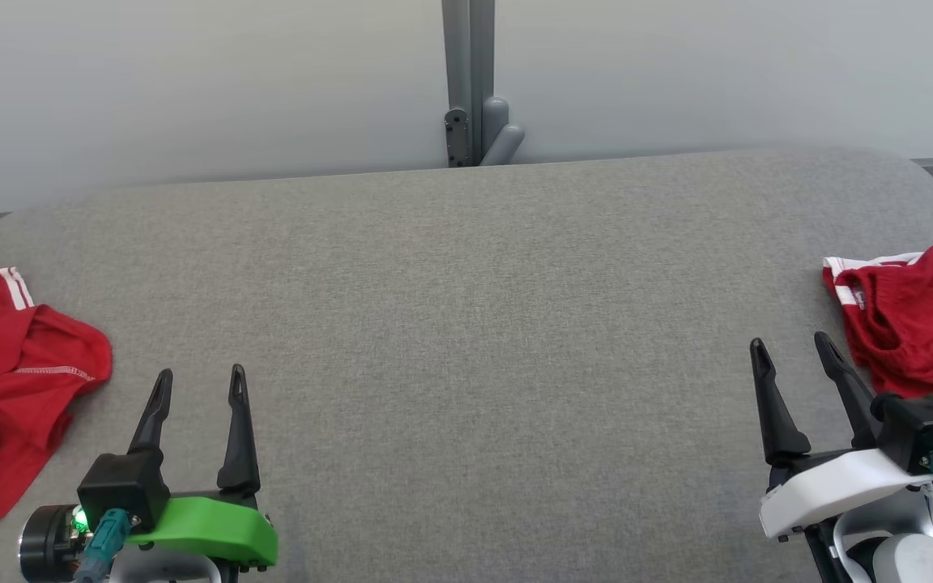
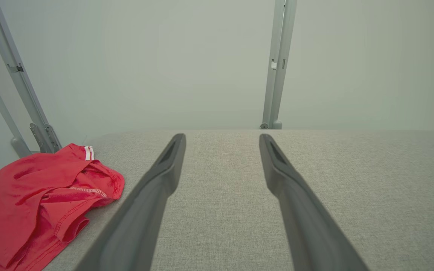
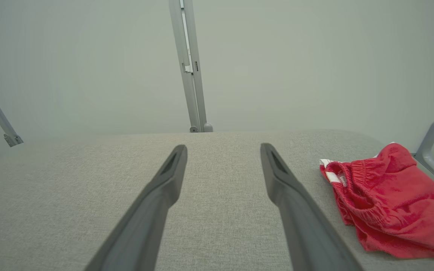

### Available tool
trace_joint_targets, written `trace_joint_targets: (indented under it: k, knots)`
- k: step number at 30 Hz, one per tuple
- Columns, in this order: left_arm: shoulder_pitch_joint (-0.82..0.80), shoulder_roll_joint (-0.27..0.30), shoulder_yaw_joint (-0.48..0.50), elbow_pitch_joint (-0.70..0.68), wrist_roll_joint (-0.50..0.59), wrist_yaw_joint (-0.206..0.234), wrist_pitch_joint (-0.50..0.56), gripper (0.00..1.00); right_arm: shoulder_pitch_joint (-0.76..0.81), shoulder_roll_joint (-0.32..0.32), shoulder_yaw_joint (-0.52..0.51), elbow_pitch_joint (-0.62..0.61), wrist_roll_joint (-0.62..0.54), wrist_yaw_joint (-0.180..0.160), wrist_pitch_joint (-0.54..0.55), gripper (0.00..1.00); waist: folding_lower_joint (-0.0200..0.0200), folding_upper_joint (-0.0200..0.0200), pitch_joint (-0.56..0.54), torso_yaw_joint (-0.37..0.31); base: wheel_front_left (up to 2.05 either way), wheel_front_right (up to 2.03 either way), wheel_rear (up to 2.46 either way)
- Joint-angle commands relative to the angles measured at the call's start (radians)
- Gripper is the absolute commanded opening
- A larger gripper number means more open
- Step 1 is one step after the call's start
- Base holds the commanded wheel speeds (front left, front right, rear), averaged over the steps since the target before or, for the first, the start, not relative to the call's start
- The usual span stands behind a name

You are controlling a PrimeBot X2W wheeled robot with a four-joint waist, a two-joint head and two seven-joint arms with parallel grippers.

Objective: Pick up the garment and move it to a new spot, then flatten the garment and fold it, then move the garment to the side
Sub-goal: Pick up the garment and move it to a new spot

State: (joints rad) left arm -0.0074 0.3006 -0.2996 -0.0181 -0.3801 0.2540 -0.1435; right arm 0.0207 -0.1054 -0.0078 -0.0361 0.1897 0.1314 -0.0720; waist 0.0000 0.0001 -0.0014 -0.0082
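Light's bright & even, diffuse, no glare anywhere; source can't be told. Head view is crisp, w/ the weave of the grey table [image 1: 466, 324] reading clearly. Red garment [image 3: 390, 203] throws just a thin soft shadow. Wrist views have a greenish cast, corners slightly dimmer. Dark fingers [image 2: 134, 226] blur toward the bottom edge. Side posts [image 2: 17, 79] lean: wide-angle distortion.

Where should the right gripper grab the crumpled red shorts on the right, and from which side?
Probably the gathered elastic waistband of the red shorts: it is the bunched, raised edge, turned toward the middle of the grey table and nearest the open right gripper. Come from that inner side, jaws straddling the band.
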Motion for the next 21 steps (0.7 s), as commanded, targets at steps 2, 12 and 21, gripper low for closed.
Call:
trace_joint_targets:
  k: [2, 12, 21]
  knots:
    - [-0.021, -0.001, 0.0, 0.005, -0.007, -0.003, -0.011, 1.0, 0.019, -0.007, 0.014, -0.012, -0.005, -0.001, -0.002, 1.0, 0.0, -0.0001, 0.001, 0.047, 0.0, 0.0, 0.0]
    - [-0.03, -0.008, 0.005, 0.008, -0.014, 0.009, -0.03, 1.0, 0.009, -0.013, 0.026, -0.029, 0.007, -0.001, -0.001, 1.0, 0.0, -0.0001, 0.002, 0.233, 0.0, 0.0, 0.0]
    - [-0.02, -0.003, 0.011, 0.009, -0.023, 0.013, -0.035, 1.0, 0.01, 0.0, 0.038, -0.033, 0.016, -0.001, -0.001, 1.0, 0.0, -0.0001, -0.011, 0.366, 0.0, 0.0, 0.0]
